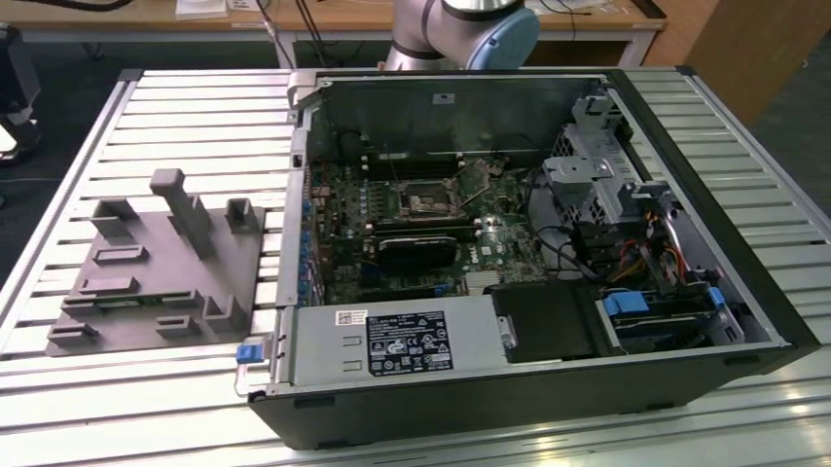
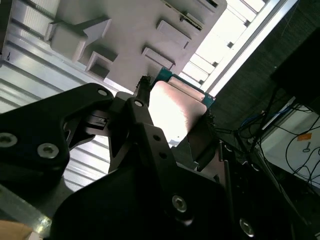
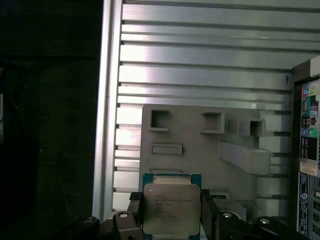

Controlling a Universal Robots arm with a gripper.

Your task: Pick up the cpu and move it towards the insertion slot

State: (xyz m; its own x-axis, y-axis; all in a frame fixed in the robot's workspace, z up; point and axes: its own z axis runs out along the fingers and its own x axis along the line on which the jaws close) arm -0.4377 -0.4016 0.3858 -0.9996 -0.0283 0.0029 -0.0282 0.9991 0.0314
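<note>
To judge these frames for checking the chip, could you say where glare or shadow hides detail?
Second wrist view: glare washes out the cpu, and the gripper is a dark silhouette; first wrist view: the cpu is evenly lit; exterior view: the insertion slot sits in dimmer light inside the case.

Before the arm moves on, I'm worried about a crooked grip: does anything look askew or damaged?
Nothing stands out. In the first wrist view the cpu sits square between the fingers, edges parallel to them, its metal top showing no visible damage.
</note>
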